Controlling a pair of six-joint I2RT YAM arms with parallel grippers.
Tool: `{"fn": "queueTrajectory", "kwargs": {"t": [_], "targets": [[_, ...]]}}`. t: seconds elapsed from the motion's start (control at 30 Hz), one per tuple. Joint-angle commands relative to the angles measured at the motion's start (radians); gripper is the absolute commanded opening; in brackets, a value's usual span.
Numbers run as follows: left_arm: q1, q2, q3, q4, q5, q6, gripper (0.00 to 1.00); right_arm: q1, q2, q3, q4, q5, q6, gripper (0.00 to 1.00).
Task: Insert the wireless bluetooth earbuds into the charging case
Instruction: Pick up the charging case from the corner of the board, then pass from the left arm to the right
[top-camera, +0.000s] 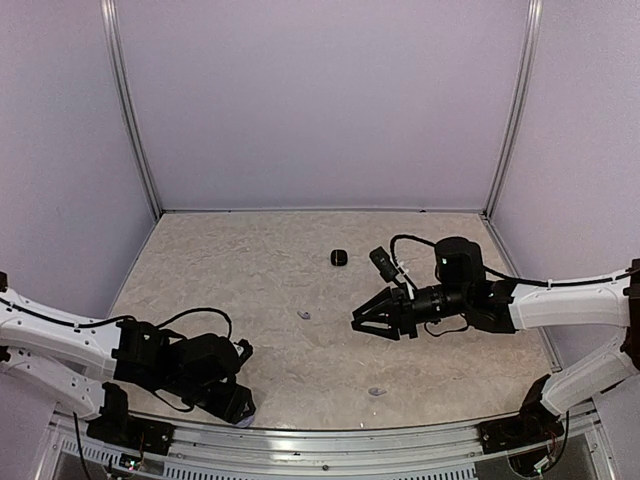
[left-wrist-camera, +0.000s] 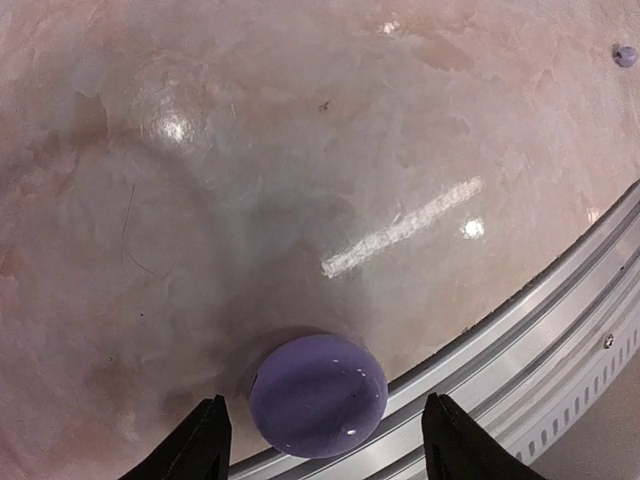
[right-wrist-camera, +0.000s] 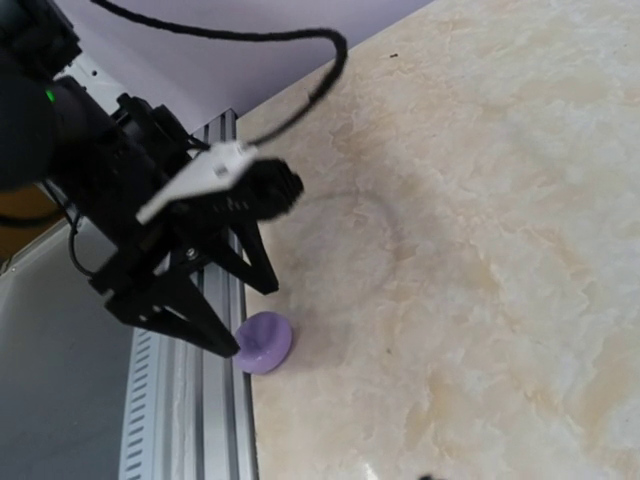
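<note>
The lavender charging case (left-wrist-camera: 318, 395) is a smooth round puck lying at the table's near edge, against the aluminium rail. My left gripper (left-wrist-camera: 325, 400) hangs just above it, open, one finger on each side and neither touching. The right wrist view shows the same case (right-wrist-camera: 264, 342) under the left gripper (right-wrist-camera: 250, 320). Two pale lavender earbuds lie loose on the table, one mid-table (top-camera: 304, 315) and one near the front (top-camera: 376, 391); the latter also shows as a speck (left-wrist-camera: 625, 55). My right gripper (top-camera: 356, 321) hovers mid-table with its tips close together; whether anything sits between them is unclear.
A small black rounded thing (top-camera: 339, 258) lies farther back on the table. The aluminium rail (left-wrist-camera: 560, 310) runs along the near edge beside the case. Pale walls close off the back and sides.
</note>
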Motion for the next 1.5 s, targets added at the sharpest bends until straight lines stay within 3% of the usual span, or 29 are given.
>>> {"fn": "queueTrajectory", "kwargs": {"t": [0.0, 0.33, 0.7, 1.0, 1.23, 1.47], "targets": [[-0.007, 0.042, -0.015, -0.029, 0.023, -0.016, 0.66, -0.011, 0.016, -0.006, 0.028, -0.017, -0.006, 0.42], [-0.032, 0.147, -0.004, 0.01, 0.029, 0.02, 0.63, -0.017, 0.029, -0.009, 0.033, -0.027, -0.009, 0.42], [0.011, 0.26, 0.095, 0.098, 0.028, 0.185, 0.41, -0.025, 0.013, -0.026, 0.036, -0.025, -0.055, 0.42], [0.113, 0.227, 0.222, 0.216, 0.4, 0.471, 0.37, 0.003, -0.13, -0.088, 0.047, 0.037, -0.263, 0.41], [0.109, 0.239, 0.301, 0.227, 0.682, 0.566, 0.36, 0.183, -0.192, -0.117, 0.037, 0.111, -0.444, 0.41], [0.115, 0.262, 0.376, 0.185, 0.846, 0.636, 0.36, 0.339, -0.246, -0.126, 0.014, 0.176, -0.532, 0.41]]}}
